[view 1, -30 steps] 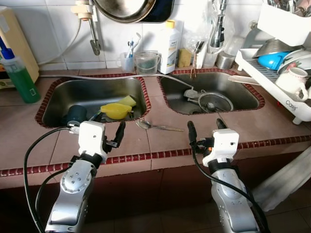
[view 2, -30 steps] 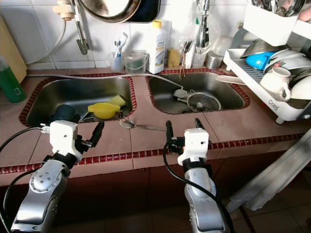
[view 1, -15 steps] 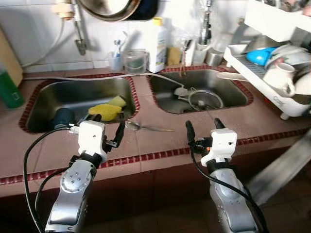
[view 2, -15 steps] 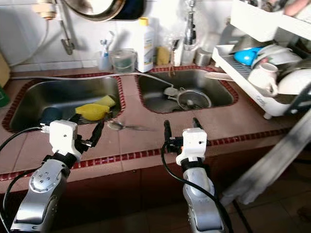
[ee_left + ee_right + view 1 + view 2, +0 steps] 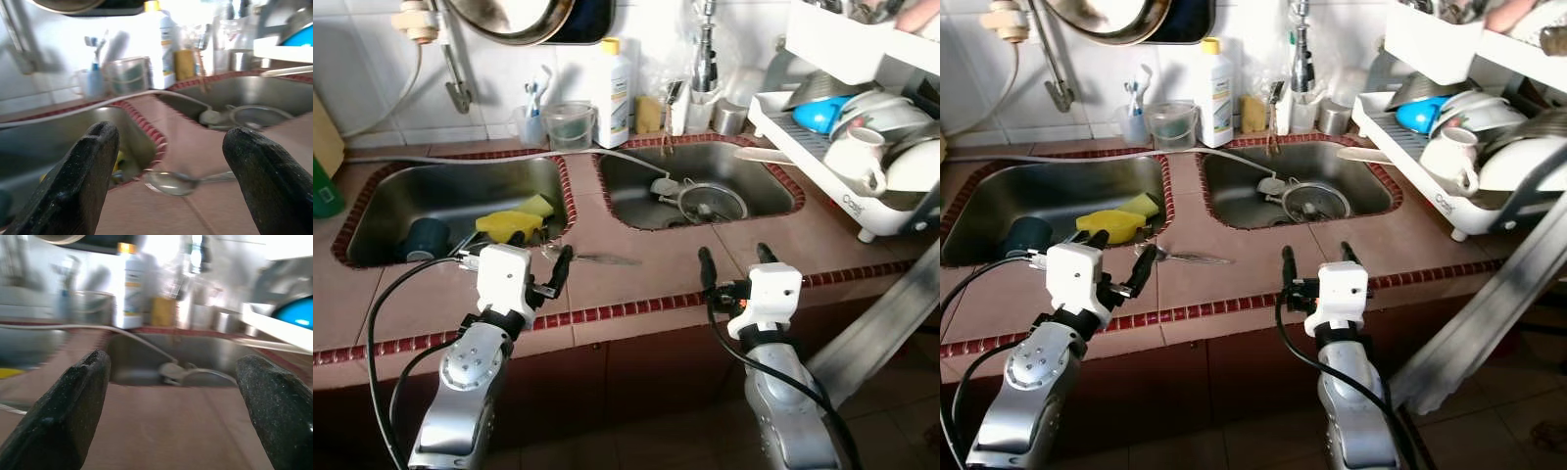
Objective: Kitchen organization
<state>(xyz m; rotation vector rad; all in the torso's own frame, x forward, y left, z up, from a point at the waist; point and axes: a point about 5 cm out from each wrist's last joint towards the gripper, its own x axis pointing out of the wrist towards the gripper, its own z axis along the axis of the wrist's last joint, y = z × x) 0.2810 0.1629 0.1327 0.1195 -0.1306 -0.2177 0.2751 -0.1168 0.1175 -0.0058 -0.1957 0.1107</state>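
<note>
A metal spoon (image 5: 597, 258) lies on the tiled counter (image 5: 646, 274) between two steel sinks, and it also lies blurred just beyond my left gripper's fingers as the spoon (image 5: 181, 181). My left gripper (image 5: 538, 257) hovers open at the counter's front edge, close to the spoon's bowl end and apart from it. My right gripper (image 5: 734, 262) is open and empty over the front edge before the right sink (image 5: 773, 186). The left sink (image 5: 382, 211) holds a yellow bowl (image 5: 509, 223), a yellow sponge (image 5: 538, 204) and a dark cup (image 5: 426, 237). A strainer (image 5: 712, 203) sits in the right sink.
A white dish rack (image 5: 847, 201) with a mug (image 5: 857, 162), a blue bowl (image 5: 822, 113) and plates stands at the right. Along the back wall are a white bottle (image 5: 615, 78), a measuring cup (image 5: 570, 124) and a tap (image 5: 705, 59). A pale slanted bar (image 5: 891, 313) crosses the lower right.
The whole picture has swung, so the camera moved, bringing more of the dish rack into view. Both arms hold the same pose with open grippers. The spoon has stayed put.
</note>
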